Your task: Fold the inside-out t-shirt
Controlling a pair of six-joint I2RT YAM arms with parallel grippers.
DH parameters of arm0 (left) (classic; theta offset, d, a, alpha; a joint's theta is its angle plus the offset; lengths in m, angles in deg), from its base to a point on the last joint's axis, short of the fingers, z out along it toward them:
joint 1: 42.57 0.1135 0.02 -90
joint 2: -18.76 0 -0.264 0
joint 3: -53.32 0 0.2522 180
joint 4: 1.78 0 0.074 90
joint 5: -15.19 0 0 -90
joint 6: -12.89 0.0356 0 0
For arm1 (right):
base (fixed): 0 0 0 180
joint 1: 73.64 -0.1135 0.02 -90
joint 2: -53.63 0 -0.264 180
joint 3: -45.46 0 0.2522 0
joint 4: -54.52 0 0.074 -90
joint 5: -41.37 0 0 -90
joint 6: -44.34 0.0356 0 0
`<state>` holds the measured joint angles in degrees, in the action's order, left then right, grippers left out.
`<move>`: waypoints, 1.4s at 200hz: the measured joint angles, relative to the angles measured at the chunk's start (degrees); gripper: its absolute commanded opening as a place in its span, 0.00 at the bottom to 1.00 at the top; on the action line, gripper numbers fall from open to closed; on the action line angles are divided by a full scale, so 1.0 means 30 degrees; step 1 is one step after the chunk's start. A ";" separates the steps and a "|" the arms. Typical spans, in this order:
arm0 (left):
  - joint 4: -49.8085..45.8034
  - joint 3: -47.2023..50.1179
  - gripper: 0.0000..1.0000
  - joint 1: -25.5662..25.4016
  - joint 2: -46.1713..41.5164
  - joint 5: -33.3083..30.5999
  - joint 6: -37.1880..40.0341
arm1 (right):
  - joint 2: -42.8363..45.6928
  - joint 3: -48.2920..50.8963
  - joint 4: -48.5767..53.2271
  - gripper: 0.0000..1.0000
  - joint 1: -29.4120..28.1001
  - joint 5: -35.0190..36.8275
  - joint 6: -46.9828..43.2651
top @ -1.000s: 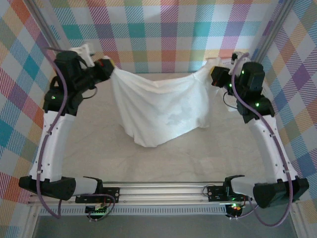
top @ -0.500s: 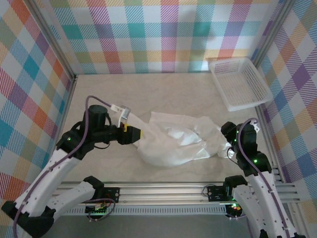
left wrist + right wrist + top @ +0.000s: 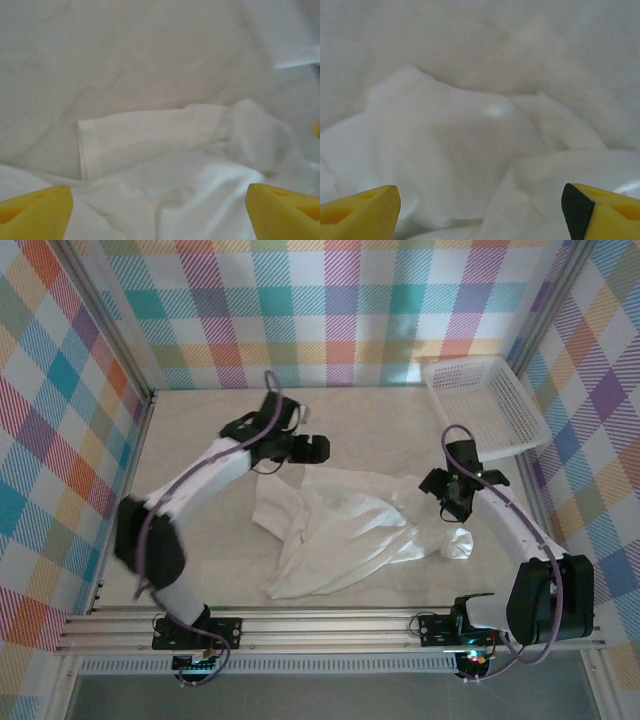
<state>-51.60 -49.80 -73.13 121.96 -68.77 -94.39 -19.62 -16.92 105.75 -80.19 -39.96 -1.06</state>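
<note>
T-shirt loose beneath open right end effector

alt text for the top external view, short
A crumpled white t-shirt lies on a pale table between two robot arms, the left pincer open by its far edge and the right pincer open by its right end. A white lattice basket sits far right.

The t-shirt is thin, matt, wrinkled cloth; the table smooth and matt; the basket plastic.
</note>
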 measured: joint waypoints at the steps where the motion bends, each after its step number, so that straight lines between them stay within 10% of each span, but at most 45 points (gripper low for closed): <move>1: -0.0073 -0.0153 0.81 0.0000 0.0342 -0.0117 -0.0095 | 0.0007 0.0051 0.0022 0.85 0.0029 -0.0029 0.0000; 70: -0.2142 -0.3869 0.81 0.0495 0.7577 -0.1399 -0.1566 | 0.2317 0.2317 0.1209 0.88 0.0823 -0.1319 0.0131; 86: -0.2069 -0.3876 0.64 0.0619 0.7788 -0.1282 -0.1829 | 0.3009 0.2484 0.1202 0.89 0.0823 -0.1348 0.0146; 108: -0.1384 -0.3876 0.00 0.0736 0.7912 -0.0437 -0.2033 | 0.3293 0.2514 0.1443 0.91 0.0925 -0.0787 0.0510; 146: -0.0408 -0.3898 0.00 0.0780 0.7949 0.0444 -0.2186 | 0.2718 0.2499 0.2550 0.91 0.2164 0.0452 0.1413; 167: -0.0328 -0.3912 0.00 0.0867 0.7927 0.0546 -0.2339 | 0.1974 0.2565 0.2361 0.78 0.2696 0.0058 0.1370; 193: -0.0277 -0.3912 0.00 0.1173 0.7664 0.0699 -0.2572 | 0.0874 0.3118 0.0874 0.12 0.2747 -0.1581 0.0940; 203: -0.0270 -0.3912 0.00 0.1348 0.7308 0.0794 -0.2688 | 0.0415 0.3147 0.0386 0.00 0.2747 -0.2375 0.0481; 280: -0.0415 -0.8036 0.00 0.4546 -0.1530 -0.0561 -0.2361 | 0.6222 -0.3985 -0.2790 0.00 0.2732 -0.4583 -0.4466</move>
<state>-52.84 -73.91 -59.49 117.37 -70.45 -101.47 -0.95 -28.88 97.38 -71.99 -53.71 -14.46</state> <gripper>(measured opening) 0.050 0.053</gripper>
